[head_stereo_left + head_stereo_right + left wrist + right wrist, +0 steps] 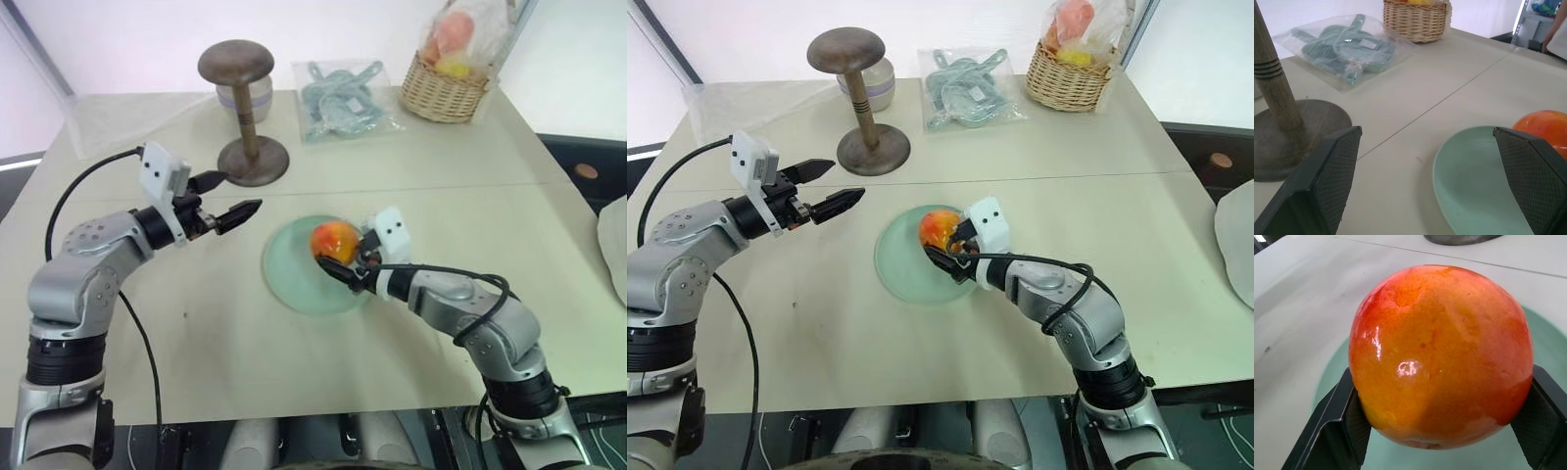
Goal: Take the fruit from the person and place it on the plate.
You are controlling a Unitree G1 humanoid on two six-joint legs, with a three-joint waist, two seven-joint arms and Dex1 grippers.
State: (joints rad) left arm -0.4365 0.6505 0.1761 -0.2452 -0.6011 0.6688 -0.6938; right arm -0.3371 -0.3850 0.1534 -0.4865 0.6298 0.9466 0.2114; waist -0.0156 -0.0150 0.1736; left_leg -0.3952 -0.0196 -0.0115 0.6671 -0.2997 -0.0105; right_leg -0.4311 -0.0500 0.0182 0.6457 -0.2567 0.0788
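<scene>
Your right gripper (345, 262) has its two black fingers clamped on the fruit (333, 240), one finger on each side of it, and in the right wrist view the glossy orange-red skin bulges out between the pads (1354, 423) with the pale green of the plate (294, 279) showing beneath and around it. From the head views you can see the fruit held over the plate's far right part, though you cannot tell whether its underside touches the plate surface. Your left gripper (230, 201) hangs above the table (196, 343) with its fingers spread apart and nothing between them; past its fingertips lies the plate's near rim, and the fruit sits just beyond one finger in the left wrist view. Beside the other finger stands the brown wooden stand (245, 108) on its round base, close to the left gripper and well apart from the fruit. Farther beyond the fingers you have a clear bag of green cord (343, 98) and a wicker basket (446, 93) holding wrapped fruits.
</scene>
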